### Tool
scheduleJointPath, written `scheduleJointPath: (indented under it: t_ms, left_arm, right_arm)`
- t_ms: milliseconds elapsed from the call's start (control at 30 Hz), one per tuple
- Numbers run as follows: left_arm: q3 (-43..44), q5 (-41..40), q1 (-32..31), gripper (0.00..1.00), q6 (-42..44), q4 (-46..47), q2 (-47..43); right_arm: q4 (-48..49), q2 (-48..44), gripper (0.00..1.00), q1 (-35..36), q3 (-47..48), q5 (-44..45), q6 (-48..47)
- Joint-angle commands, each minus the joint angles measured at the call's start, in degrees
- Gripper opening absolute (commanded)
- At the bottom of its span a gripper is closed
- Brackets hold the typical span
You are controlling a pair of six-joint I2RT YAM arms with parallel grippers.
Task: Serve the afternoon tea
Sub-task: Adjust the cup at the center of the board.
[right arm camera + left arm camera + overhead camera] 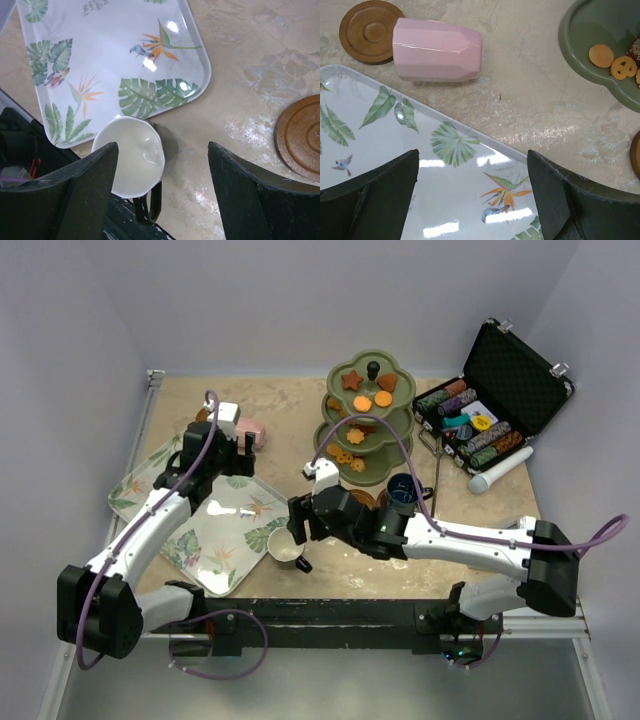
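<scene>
The pinkish-white cup (437, 50) lies on its side on the table, beside a brown saucer (370, 30); it also shows in the top view (256, 432). My left gripper (472, 200) is open and empty over the tray's edge, short of that cup. The cream cup (132, 160), with a dark handle, stands upright at the tray's corner. My right gripper (162, 195) is open above it, its left finger over the rim. A second saucer (302, 137) lies to the right. The navy cup (404, 489) stands by the olive-green stand (365, 420), which carries biscuits (362, 403).
A leaf-patterned white tray (225, 535) lies front left. The open black case of poker chips (490, 405) is at the back right, with a white cylinder (500, 472) in front of it. The table's front edge is just below the cream cup.
</scene>
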Motion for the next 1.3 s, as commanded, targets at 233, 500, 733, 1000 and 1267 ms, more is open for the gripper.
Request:
scheduleJointPath:
  t_ms: [233, 500, 733, 1000, 1267]
  left_arm:
    - [-0.3, -0.4, 0.1, 0.93, 0.7, 0.4, -2.7]
    - [-0.2, -0.4, 0.1, 0.94, 0.7, 0.3, -2.9]
    - [-0.1, -0.2, 0.1, 0.94, 0.6, 0.2, -3.5]
    - [-0.3, 0.9, 0.1, 0.94, 0.5, 0.1, -3.8]
    - [-0.3, 1.6, 0.1, 0.94, 0.3, 0.2, -4.1]
  right_arm:
    - [-8.3, 6.5, 0.68, 2.6, 3.5, 2.1, 2.9]
    - [-6.8, 10.3, 0.18, 2.7, 6.0, 0.3, -3.3]
    - [-12.5, 13.3, 0.00, 2.7, 12.5, 4.5, -18.6]
    - [-11.9, 14.9, 0.01, 2.7, 11.9, 5.6, -30.8]
    - [-8.7, 14.1, 0.56, 2.6, 11.3, 10.5, -24.7]
